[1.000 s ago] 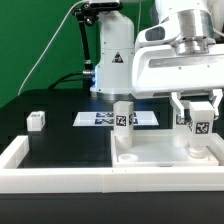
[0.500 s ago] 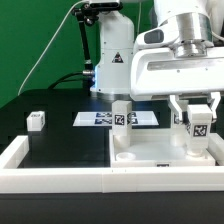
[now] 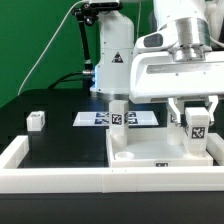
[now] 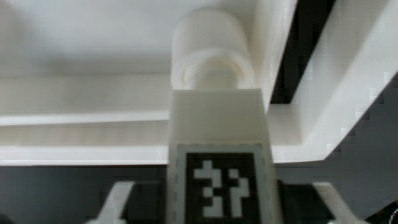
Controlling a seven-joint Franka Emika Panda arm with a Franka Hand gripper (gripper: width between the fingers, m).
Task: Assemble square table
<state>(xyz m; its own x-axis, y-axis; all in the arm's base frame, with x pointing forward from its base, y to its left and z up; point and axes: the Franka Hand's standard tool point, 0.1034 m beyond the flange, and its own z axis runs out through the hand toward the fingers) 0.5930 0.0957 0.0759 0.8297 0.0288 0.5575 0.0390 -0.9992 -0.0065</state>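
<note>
Black worktop (image 3: 60, 145), green backdrop (image 3: 30, 40); gripper (image 3: 198, 120) clamped on leg (image 3: 198, 131) over sq. tabletop (image 3: 165, 152).

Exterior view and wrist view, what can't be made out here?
1. Held leg: its far end blurs in the wrist view, so its seating in the table top is unclear.
2. Claw: fingers cut off by the wrist view's edge.
3. Marker board: partly hidden in the exterior view by the standing leg.

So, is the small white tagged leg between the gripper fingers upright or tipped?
Upright: the small white tagged leg stands vertical in the gripper, its sides straight, over the white square tray-like top.
</note>
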